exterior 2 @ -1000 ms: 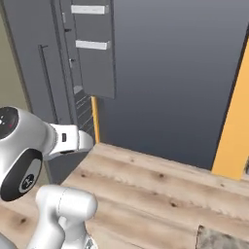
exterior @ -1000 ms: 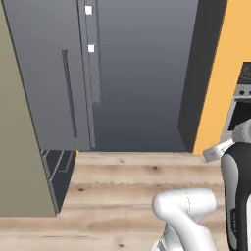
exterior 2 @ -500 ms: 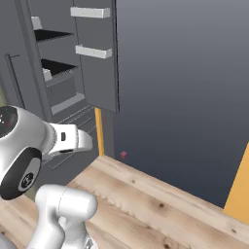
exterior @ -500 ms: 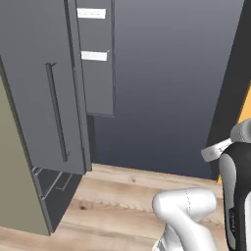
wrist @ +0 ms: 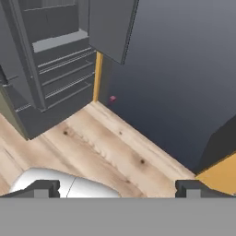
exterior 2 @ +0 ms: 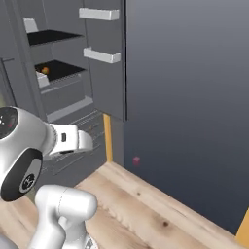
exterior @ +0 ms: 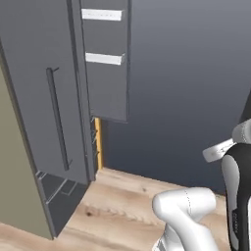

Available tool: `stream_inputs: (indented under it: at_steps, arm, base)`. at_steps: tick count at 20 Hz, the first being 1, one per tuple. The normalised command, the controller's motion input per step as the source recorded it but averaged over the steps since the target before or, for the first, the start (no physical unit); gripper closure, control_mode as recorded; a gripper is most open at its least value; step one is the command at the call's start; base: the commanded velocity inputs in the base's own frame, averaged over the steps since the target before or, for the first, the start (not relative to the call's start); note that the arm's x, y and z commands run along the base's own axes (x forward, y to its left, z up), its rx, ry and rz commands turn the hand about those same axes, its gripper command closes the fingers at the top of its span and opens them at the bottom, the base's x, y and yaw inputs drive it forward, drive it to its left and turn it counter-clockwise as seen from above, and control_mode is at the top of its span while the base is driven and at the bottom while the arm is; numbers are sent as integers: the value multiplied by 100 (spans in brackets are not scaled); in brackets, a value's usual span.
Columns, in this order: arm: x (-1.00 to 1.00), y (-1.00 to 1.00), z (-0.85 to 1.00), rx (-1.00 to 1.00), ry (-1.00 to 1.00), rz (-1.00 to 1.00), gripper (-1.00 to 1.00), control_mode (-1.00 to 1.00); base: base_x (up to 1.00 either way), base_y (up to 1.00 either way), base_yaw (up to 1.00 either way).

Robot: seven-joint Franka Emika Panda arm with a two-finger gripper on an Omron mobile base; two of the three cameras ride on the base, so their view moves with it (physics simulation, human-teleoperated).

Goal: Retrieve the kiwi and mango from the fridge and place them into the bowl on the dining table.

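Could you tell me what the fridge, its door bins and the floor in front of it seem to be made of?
The fridge looks like dark grey metal with a matte finish: smooth flat panels, soft sheen, no grain. The door bins seem to be white plastic, plain and uniform. The floor appears to be light wood planking, with visible grain lines and dark knots. All are rendered, so these are only impressions.

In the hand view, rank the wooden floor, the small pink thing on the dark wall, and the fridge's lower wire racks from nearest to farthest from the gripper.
1. Wooden floor, directly beyond the open gripper.
2. Small pink thing, low on the dark wall, ahead.
3. Wire racks, inside the open fridge, up left.
Two and three are close; the racks seem slightly farther.
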Motion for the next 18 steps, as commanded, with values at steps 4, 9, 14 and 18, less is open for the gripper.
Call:
stream_inputs:
  at_steps: [4, 9, 14, 18]
  arm:
    - [0, 0, 0, 0, 0, 0, -100, 100]
    - [0, 0, 0, 0, 0, 0, -100, 100]
    - [0, 0, 0, 0, 0, 0, -100, 100]
    - [0, 0, 0, 0, 0, 0, -100, 100]
  base:
    - [76, -38, 41]
    - [61, -55, 39]
    - [49, -25, 39]
    - [48, -16, 42]
